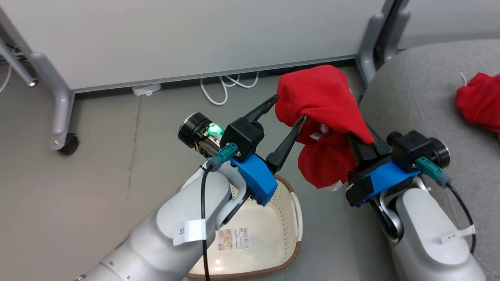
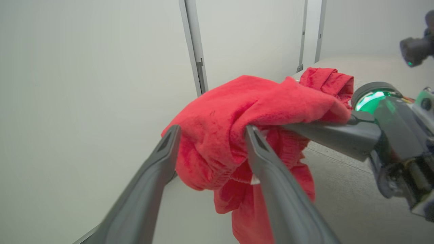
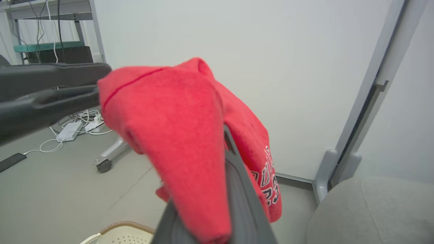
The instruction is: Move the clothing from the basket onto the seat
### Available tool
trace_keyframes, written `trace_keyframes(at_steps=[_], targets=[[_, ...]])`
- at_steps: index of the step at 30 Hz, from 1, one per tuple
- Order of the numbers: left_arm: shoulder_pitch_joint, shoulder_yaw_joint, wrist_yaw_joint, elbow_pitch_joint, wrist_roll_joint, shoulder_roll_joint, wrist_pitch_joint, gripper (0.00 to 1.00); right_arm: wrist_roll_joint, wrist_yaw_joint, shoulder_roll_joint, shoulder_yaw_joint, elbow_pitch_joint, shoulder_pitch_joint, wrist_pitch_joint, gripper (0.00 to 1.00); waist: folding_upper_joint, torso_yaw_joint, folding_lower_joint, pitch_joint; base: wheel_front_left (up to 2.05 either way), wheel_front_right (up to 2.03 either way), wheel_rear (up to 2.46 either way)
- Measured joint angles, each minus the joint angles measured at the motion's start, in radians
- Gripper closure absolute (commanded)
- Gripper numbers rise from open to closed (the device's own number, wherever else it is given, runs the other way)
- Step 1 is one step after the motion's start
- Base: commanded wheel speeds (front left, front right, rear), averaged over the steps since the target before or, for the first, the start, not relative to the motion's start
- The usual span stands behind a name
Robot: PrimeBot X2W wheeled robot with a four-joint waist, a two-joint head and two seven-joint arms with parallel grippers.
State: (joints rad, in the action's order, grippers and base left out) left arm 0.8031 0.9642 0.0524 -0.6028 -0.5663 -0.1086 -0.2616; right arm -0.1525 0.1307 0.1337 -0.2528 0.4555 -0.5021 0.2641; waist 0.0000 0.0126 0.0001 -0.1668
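A red garment (image 1: 320,101) hangs in the air above the floor, draped over the fingers of my right gripper (image 1: 363,146), which is shut on it; its fingertips are hidden under the fabric. White lettering shows on the cloth (image 3: 268,176). My left gripper (image 1: 290,107) is open, its fingertips touching the garment's left side, and fabric bulges between the fingers (image 2: 212,128). Below my left forearm, the cream basket (image 1: 297,218) stands on the floor with only its bottom label inside. A second red garment (image 1: 480,101) lies on the grey seat (image 1: 422,97) at right.
A white partition panel stands behind on grey legs, one with a caster (image 1: 68,144), another leg (image 1: 369,50) right beside the seat's edge. White cables (image 1: 226,88) and a power strip (image 1: 146,89) lie on the grey floor by the panel.
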Motion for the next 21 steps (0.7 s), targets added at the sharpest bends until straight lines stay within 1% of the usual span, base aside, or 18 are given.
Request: trace_keyframes(at_steps=[5, 12, 17, 21], targets=[[-0.009, 0.012, 0.000, 0.010, 0.011, -0.008, 0.000, 0.00, 0.003, 0.000, 0.004, 0.060, -0.051, 0.045, 0.000, 1.00, 0.0001, -0.087, 0.0000, -0.021, 0.00, 0.00, 0.00], [-0.027, 0.027, 0.001, 0.025, 0.023, -0.005, 0.000, 0.00, 0.010, 0.000, 0.016, 0.140, -0.112, 0.126, 0.000, 1.00, 0.0000, -0.200, 0.0000, -0.035, 0.00, 0.00, 0.00], [-0.043, 0.046, 0.007, 0.032, 0.030, 0.003, 0.000, 0.00, 0.010, 0.000, 0.024, 0.193, -0.148, 0.190, 0.000, 1.00, 0.0000, -0.261, 0.0000, -0.035, 0.00, 0.00, 0.00], [-0.051, 0.053, 0.010, 0.033, 0.030, 0.011, 0.000, 0.00, 0.011, 0.000, 0.027, 0.217, -0.162, 0.234, 0.000, 1.00, 0.0001, -0.294, -0.0001, -0.032, 0.00, 0.00, 0.00]])
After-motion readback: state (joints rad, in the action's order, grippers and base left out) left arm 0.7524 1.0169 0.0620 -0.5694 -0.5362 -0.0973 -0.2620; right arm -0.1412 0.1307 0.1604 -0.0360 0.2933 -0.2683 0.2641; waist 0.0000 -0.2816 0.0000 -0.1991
